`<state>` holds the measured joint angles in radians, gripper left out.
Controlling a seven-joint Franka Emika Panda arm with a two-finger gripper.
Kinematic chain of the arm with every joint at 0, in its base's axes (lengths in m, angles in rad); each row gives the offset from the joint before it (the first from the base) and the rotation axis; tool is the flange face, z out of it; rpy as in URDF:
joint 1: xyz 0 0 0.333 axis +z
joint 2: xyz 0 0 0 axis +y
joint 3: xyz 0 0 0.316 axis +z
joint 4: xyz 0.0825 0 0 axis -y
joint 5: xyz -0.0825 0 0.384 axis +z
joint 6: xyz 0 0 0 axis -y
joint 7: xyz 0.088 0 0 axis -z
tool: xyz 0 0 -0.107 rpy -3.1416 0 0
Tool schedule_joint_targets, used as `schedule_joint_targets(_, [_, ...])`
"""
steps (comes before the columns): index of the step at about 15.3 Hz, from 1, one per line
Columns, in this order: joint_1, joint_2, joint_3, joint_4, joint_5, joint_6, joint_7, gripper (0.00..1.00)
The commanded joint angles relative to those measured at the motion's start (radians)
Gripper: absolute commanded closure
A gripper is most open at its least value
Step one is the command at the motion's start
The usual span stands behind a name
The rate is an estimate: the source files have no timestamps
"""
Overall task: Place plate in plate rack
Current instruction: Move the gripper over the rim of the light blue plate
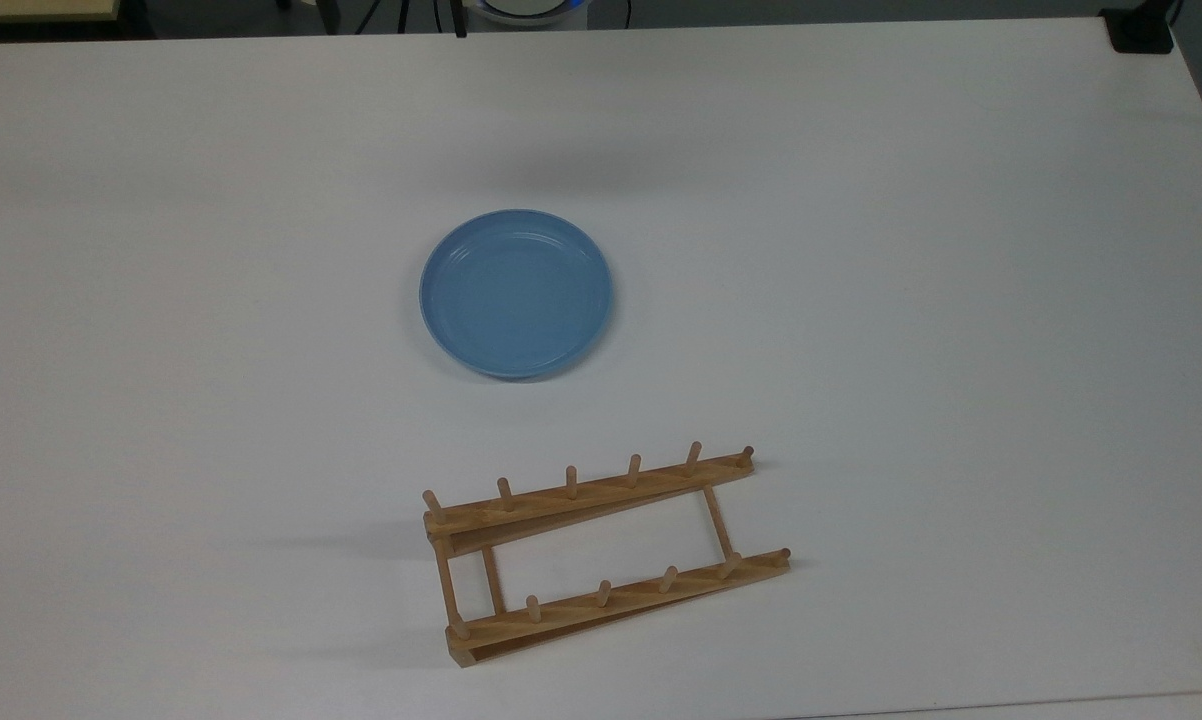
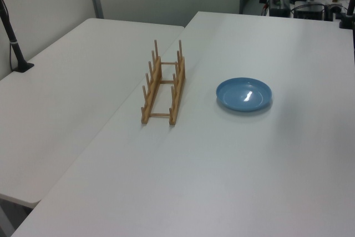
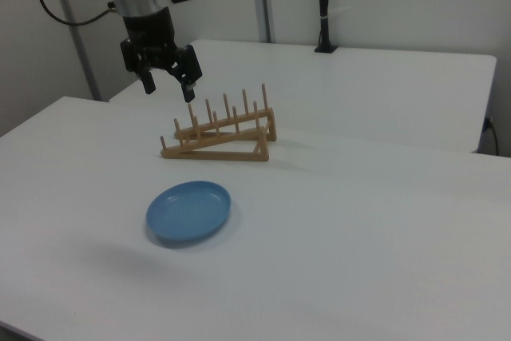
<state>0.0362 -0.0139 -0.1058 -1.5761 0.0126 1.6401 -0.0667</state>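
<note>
— What lies nearest?
— In the top view, the rack, empty, standing on the white counter near its lower edge, rails slanting up toward the top view's right.
— And the plate?
— Flat on the counter, right side up, above the rack in the top view, well apart from it.
— The hand?
— In the right view it hangs in the air, fingers spread and holding nothing, up at the right view's left, apart from plate and rack.
</note>
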Motion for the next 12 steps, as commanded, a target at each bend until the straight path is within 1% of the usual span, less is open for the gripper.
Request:
schedule_joint_targets(1, [0.005,-0.018,-0.002,-0.019,-0.008,0.015,0.018,0.0])
schedule_joint_targets(12, [0.004,-0.023,-0.002,-0.022,-0.01,0.007,0.005,0.0])
